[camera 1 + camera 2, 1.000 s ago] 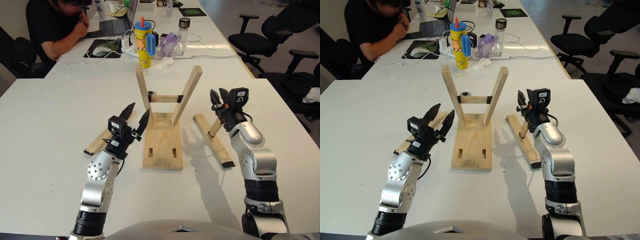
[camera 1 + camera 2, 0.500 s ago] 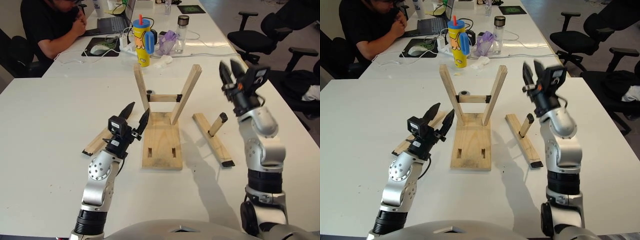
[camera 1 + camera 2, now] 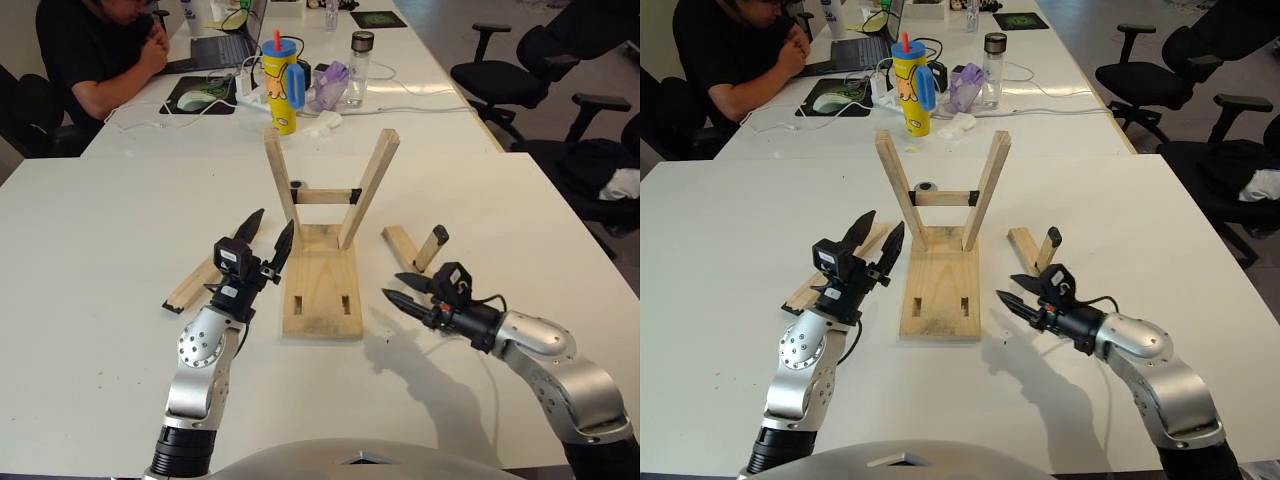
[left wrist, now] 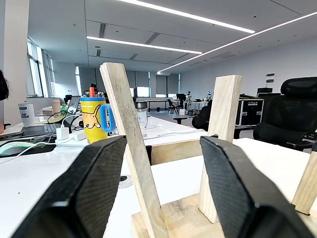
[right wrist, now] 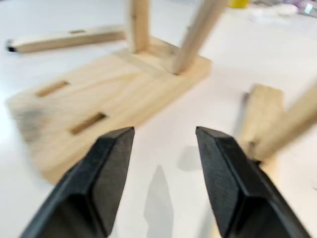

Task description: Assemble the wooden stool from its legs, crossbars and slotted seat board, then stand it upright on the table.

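The slotted seat board [image 3: 322, 285] lies flat on the white table, two slots [image 3: 322, 302] near its front end. Two legs [image 3: 283, 182] joined by a crossbar [image 3: 325, 196] stand up from its far end. A second leg piece [image 3: 412, 249] with a short stub lies to the right of the board. Another loose leg [image 3: 193, 284] lies to the left. My left gripper [image 3: 265, 233] is open, held just left of the board above the loose leg. My right gripper [image 3: 398, 290] is open, low over the table, between the board's right edge and the right leg piece.
At the back of the table [image 3: 90, 260] stand a yellow cup [image 3: 284, 84], a clear bottle [image 3: 360, 66], a laptop and cables. Office chairs [image 3: 500, 60] stand to the right. A small black round object [image 3: 925, 187] lies behind the crossbar.
My right arm swung up from the right leg piece, then came down and back to sit low beside the board's right edge. My left arm kept still.
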You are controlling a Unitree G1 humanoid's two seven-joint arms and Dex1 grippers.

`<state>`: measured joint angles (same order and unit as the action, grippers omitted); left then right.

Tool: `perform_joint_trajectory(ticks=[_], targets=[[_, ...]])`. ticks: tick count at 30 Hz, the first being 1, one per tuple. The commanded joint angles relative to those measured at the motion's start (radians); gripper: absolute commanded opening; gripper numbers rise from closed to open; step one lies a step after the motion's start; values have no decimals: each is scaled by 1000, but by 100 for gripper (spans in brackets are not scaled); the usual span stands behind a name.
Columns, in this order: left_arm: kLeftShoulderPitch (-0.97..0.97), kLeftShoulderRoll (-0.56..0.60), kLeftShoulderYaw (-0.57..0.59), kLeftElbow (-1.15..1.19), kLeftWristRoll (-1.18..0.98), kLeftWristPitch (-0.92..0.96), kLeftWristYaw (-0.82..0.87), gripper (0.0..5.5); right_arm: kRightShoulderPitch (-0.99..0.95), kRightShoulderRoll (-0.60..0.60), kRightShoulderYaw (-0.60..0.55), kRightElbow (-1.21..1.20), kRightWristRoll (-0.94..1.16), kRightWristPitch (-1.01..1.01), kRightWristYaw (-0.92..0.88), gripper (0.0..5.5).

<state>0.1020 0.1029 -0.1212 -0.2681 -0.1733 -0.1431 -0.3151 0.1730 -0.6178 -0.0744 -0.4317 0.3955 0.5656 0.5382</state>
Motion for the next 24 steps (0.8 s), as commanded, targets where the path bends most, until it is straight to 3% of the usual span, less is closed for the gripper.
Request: perform_joint_trajectory(ticks=[1, 7, 15, 24], targets=[[0, 4, -4, -12, 8, 7, 1, 274, -4, 34, -39, 22, -27, 37, -77, 297], [-10, 6, -15, -3, 8, 7, -9, 274, -34, 45, 19, 58, -90, 123, -130, 398], [34, -1, -25, -18, 33, -11, 16, 274, -155, 76, 82, 212, -127, 173, -120, 398], [0, 25, -2, -6, 21, -2, -6, 274, -175, 96, 109, 256, -158, 240, -136, 264]])
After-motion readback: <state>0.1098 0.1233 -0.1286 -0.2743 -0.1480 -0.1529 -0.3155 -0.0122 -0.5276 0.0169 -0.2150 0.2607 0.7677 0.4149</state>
